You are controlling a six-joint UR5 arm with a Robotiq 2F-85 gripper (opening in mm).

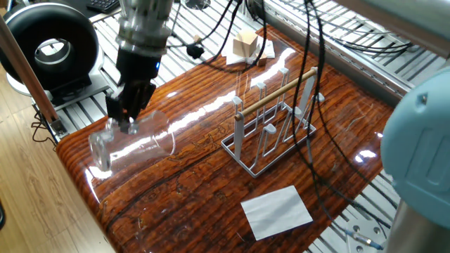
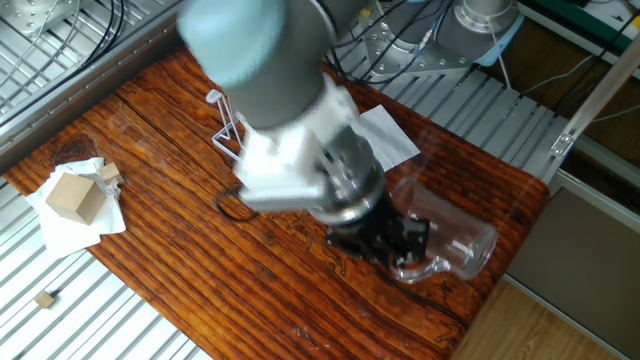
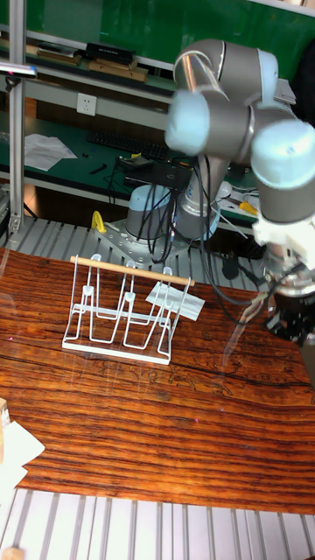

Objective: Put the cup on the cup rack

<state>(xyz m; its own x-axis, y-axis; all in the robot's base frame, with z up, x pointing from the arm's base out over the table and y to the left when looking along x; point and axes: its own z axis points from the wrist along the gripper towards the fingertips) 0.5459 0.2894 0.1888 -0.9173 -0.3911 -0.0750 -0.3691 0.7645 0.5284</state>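
I have the cup pinched by its handle: my gripper is clamped on the glass there, as far as I can make out (the glass blurs the edges a little). The cup hangs on its side in the air above the near-left corner of the table, clear of the wood, with its bottom toward the table edge and its mouth pointing back toward the middle. From the other side I see it jutting out beyond my fingers over the table's end, again tipped sideways.

The cup rack stands well apart from me, upright near the middle of the table, its white wire pegs bare and the wooden rod running across the top. In the tall view the rack sits left of centre while my wrist is at the far right edge, where the cup is too faint to pick out.

A white sheet of paper lies flat just in front of the rack. A small wooden block rests on some paper at the far end of the table.
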